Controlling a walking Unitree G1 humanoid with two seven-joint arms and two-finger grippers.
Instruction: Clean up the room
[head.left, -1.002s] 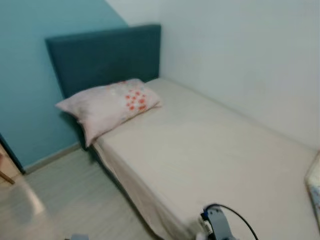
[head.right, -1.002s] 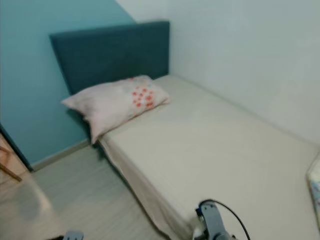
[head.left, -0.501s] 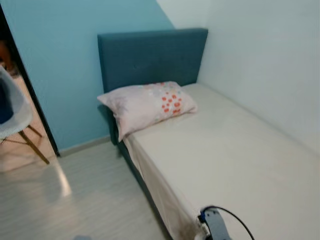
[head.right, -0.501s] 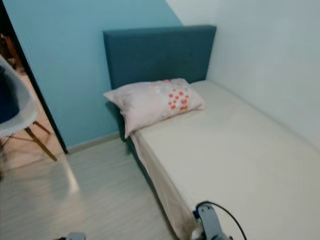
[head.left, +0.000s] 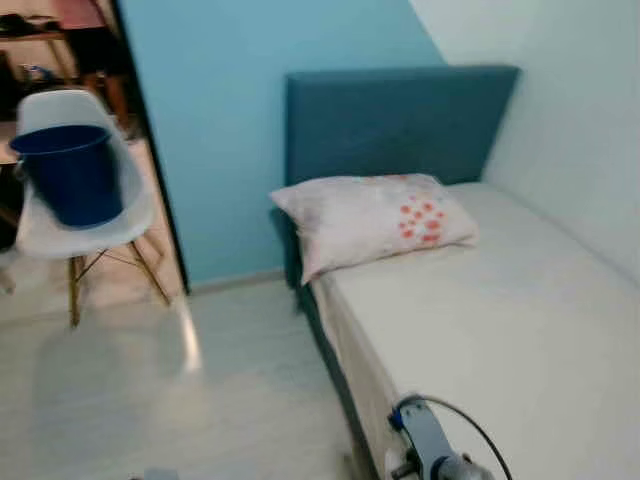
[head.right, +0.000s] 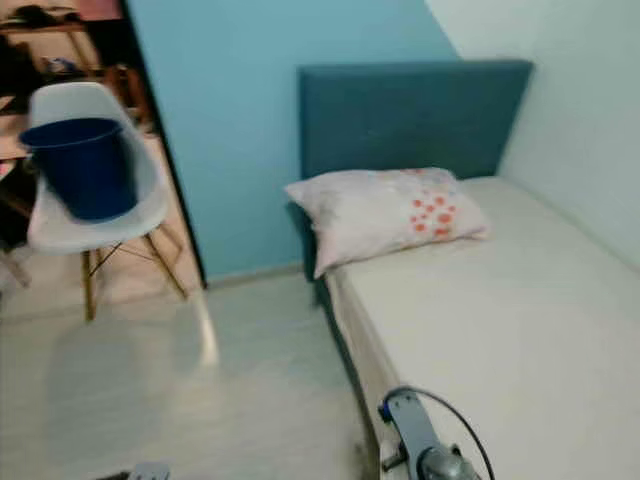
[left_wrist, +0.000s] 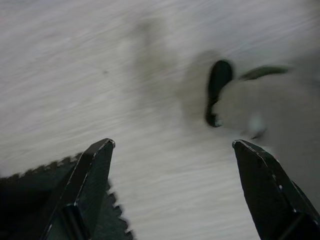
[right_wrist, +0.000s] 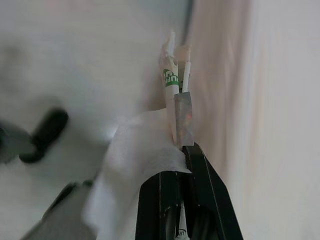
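Right tool pinching paper litter beside the bed

The right tool (right_wrist: 182, 160) is hanging low at the near edge of the bed (head.left: 520, 330), its fingers pressed together on a white tissue (right_wrist: 135, 165) and a paper wrapper (right_wrist: 175, 90). The left tool (left_wrist: 172, 185) is pointing down at the pale floor (head.left: 180, 400), fingers spread wide. A blue bucket (head.left: 70, 170) is sitting on a white chair (head.left: 130, 215), far left.

The floor (head.left: 230, 400) looks like pale wood-grain board with a soft sheen. The headboard (head.left: 400, 120) is matt teal cloth; the pillow (head.left: 375, 220) is soft printed cloth. The chair (head.left: 95, 215) has a smooth white plastic shell on wooden legs, and the bucket (head.left: 72, 172) is glossy blue plastic.
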